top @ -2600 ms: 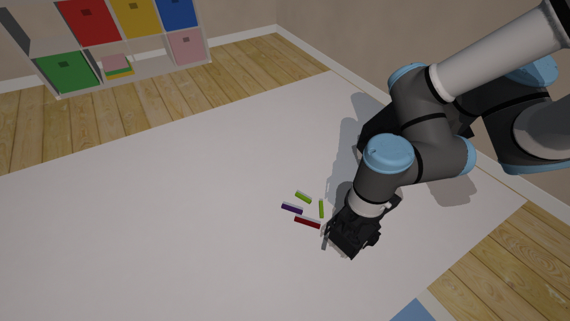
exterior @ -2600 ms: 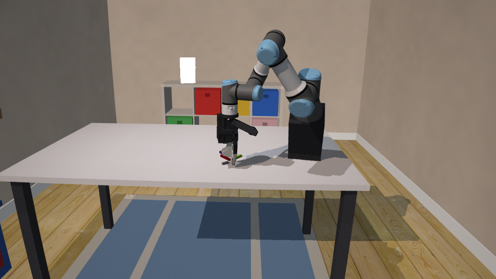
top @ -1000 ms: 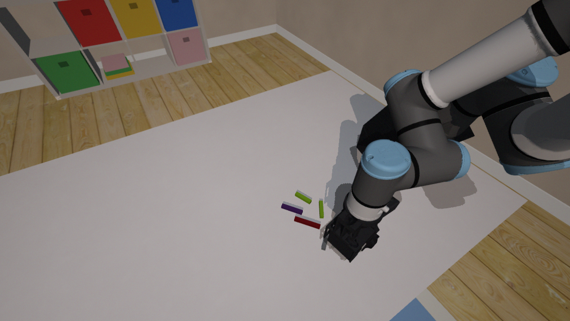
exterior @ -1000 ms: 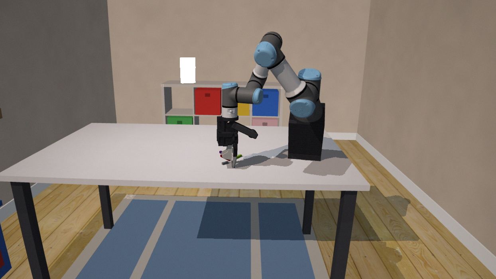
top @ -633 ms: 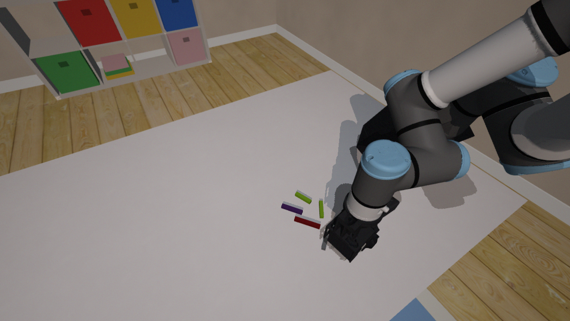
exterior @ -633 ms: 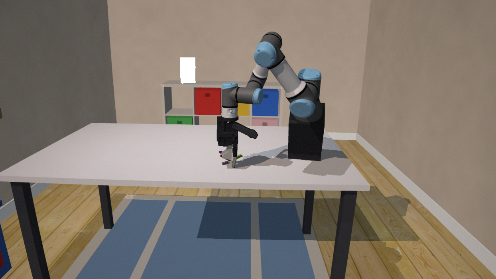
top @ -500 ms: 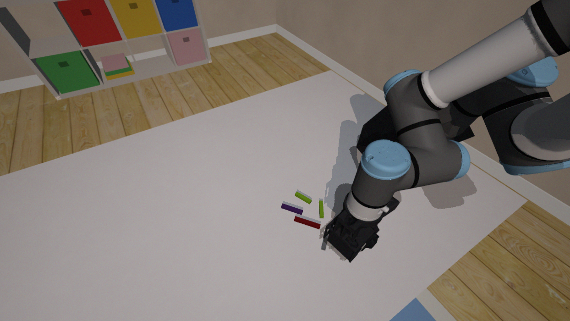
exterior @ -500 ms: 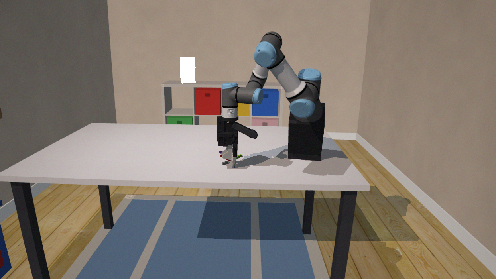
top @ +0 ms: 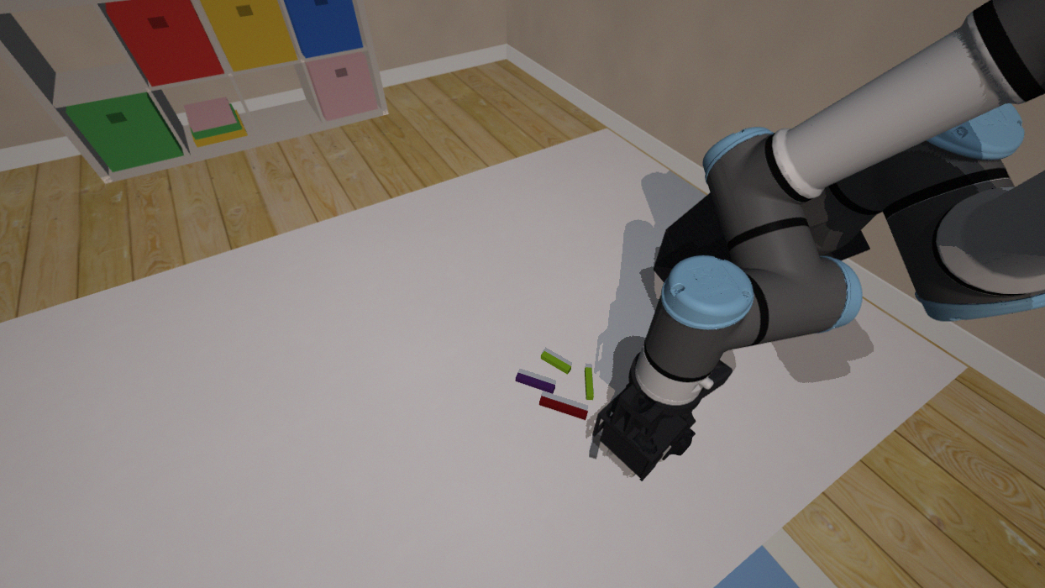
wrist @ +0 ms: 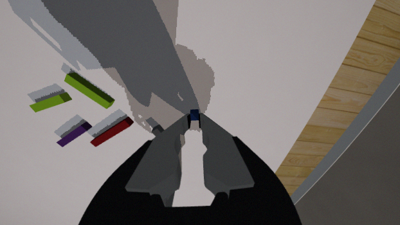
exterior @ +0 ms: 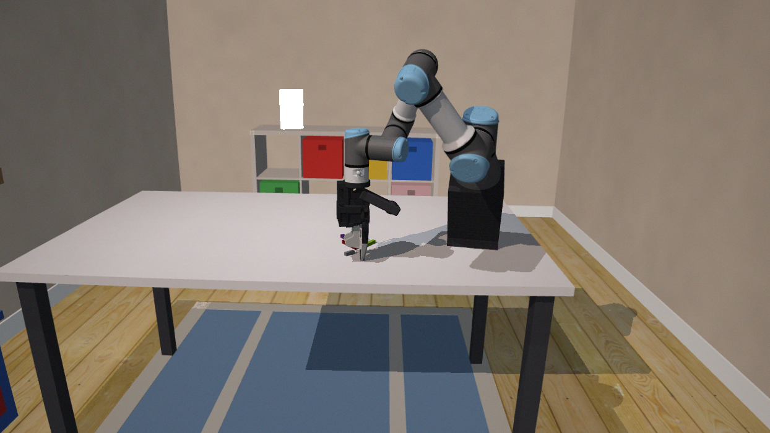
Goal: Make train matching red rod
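Between the tips of my dark grey two-jaw end effector (wrist: 195, 114) I have a small, dark blue, square-ended rod (wrist: 194, 114), gripped close above the pale, matte counter (wrist: 273, 64). Beside one of my fingers a dark grey rod (wrist: 157, 129) shows only in part, the rest hidden behind the finger. Farther off, four square-edged rods lie flat and apart from one another: a long lime green rod (wrist: 87, 91), a second, shorter-looking lime green rod (wrist: 49, 102), a dark purple rod (wrist: 74, 135) and a dark red rod (wrist: 111, 132). The purple and red ones lie near each other, slanting much the same way. A broad grey shadow (wrist: 128, 45) falls across my counter, and past its edge I see wooden floorboards (wrist: 347, 87).

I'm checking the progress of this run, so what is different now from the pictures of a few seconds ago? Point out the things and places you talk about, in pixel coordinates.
The tool (top: 622, 454) (exterior: 361, 257) (wrist: 195, 114) has come down slightly toward the table. It is shut on the blue rod (wrist: 194, 114); the earlier pictures do not show when it took hold. The red rod (top: 563, 407) (wrist: 112, 132), purple rod (top: 534, 383) (wrist: 74, 135), grey rod (top: 593, 448) (exterior: 349, 253) and both lime rods (top: 589, 383) (wrist: 87, 90) stayed put.
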